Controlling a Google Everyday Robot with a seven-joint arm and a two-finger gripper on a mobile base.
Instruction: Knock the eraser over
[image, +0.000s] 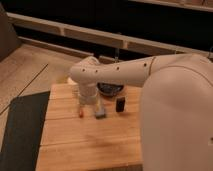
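Observation:
The eraser (120, 104) is a small black block standing upright on the wooden table (90, 145), right of centre. A flat blue pad (100, 111) lies just left of it, and a thin orange pen (81, 114) lies further left. My white arm comes in from the right, bends at an elbow above the table's back left and drops down. The gripper (91, 103) is at its lower end, well above the table between the pen and the blue pad, a short way left of the eraser and not touching it.
A dark round bowl-like object (111, 89) sits at the back of the table behind the eraser. A dark mat (20, 130) lies on the floor to the left of the table. Dark shelving runs along the back.

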